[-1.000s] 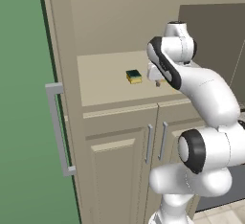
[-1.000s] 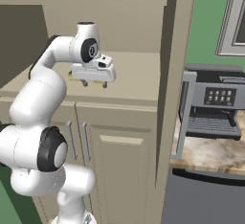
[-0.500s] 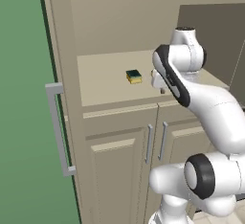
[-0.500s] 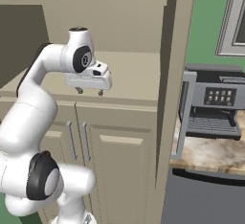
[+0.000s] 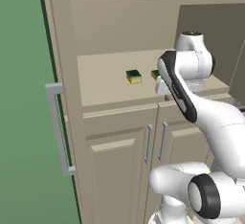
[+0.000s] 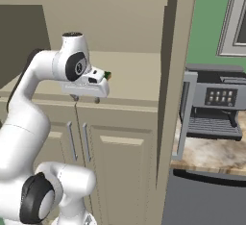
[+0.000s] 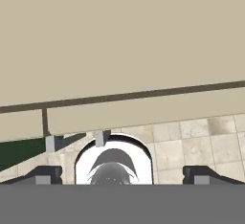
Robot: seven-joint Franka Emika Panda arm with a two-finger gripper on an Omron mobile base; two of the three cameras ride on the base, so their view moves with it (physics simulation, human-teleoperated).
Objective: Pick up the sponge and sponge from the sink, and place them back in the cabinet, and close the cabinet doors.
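Two green-over-yellow sponges lie on the beige inner shelf of the cabinet: one sponge stands free, the other sponge peeks out from behind my arm. My gripper hangs open and empty just in front of the shelf's front edge, fingers pointing down. Both cabinet doors stand open: the left door's bar handle and the right door with its handle show edge-on. The sink is out of view.
Below the shelf are two shorter beige doors with small handles, shut. A coffee machine stands on a marble counter to the right. A green wall runs along the left. Tiled floor lies under the hand.
The arm has drawn back from the shelf; the hand has sunk a little toward the front edge, and the elbow has swung over. The jaws stayed open and the sponges have not moved.
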